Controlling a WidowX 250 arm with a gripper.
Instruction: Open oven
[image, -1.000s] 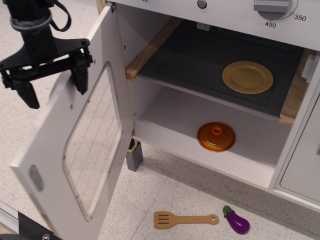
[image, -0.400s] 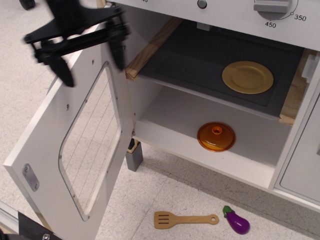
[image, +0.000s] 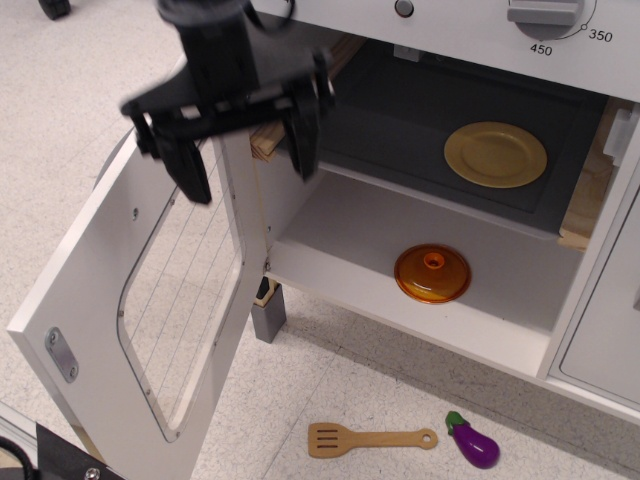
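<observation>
The white toy oven (image: 420, 240) stands with its door (image: 150, 300) swung wide open to the left. The door has a rounded window crossed by thin wires. The dark interior shows a yellow plate (image: 495, 154) on the upper shelf and an orange lid (image: 432, 273) on the lower floor. A numbered dial (image: 545, 15) sits at the top right. My black gripper (image: 250, 165) is open and empty, hanging above the door's hinge edge in front of the oven's left side. The grey bar handle is on the dial.
A wooden spatula (image: 370, 438) and a purple toy eggplant (image: 473, 441) lie on the speckled floor in front of the oven. A plain white cabinet door (image: 605, 330) is at the right. A grey oven leg (image: 268, 320) stands below the hinge.
My gripper has moved right, from left of the door to over its hinge edge near the oven opening. The door swung slightly wider early on, then stayed still.
</observation>
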